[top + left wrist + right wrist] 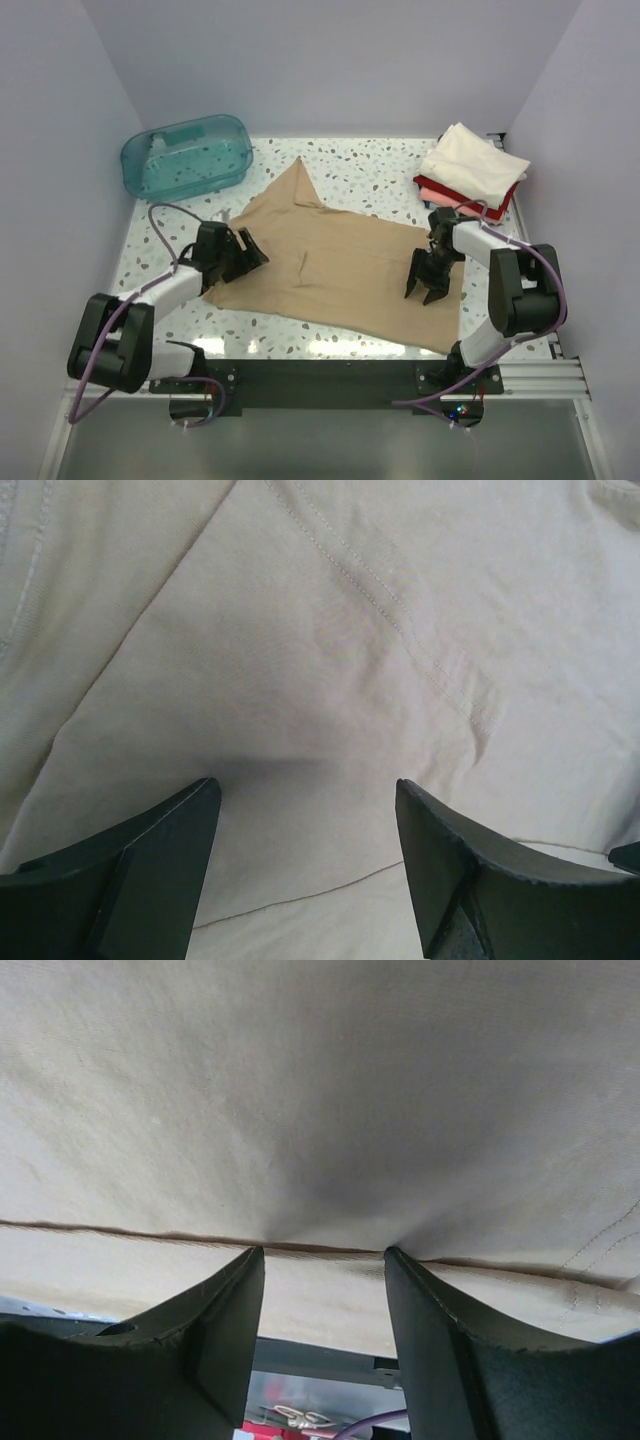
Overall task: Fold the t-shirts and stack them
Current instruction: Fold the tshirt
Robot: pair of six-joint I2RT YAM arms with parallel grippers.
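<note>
Tan shirt [330,270] lies spread flat in the middle of the table [380,160], one corner peaked toward the back, a small crease near its centre. Stack of folded shirts [470,165] sits at the right rear: cream on top, pink and red beneath. Tub [185,155] at left rear, apart from the cloth.

Left claw [250,253]: spread wide, low over the shirt's left edge beside a stitched seam. Only flat cloth shows between its fingers [150,870], nothing pinched.

Right claw [428,288]: also spread, fingers [450,1340] straddling a hem line on the right part of the shirt. The cloth is shadowed between them, no grip closed.

Judgement: the step in hand looks like taking hold of both sides for the first fold. To do it well:
- close each claw on the hem, not mid-panel
- take both sides at matching depth so the fold line runs straight
- lift just clear of the table and carry both sides across together with even tension, so the centre crease flattens

Risk: catching a single layer on one side would skew the fold
</note>
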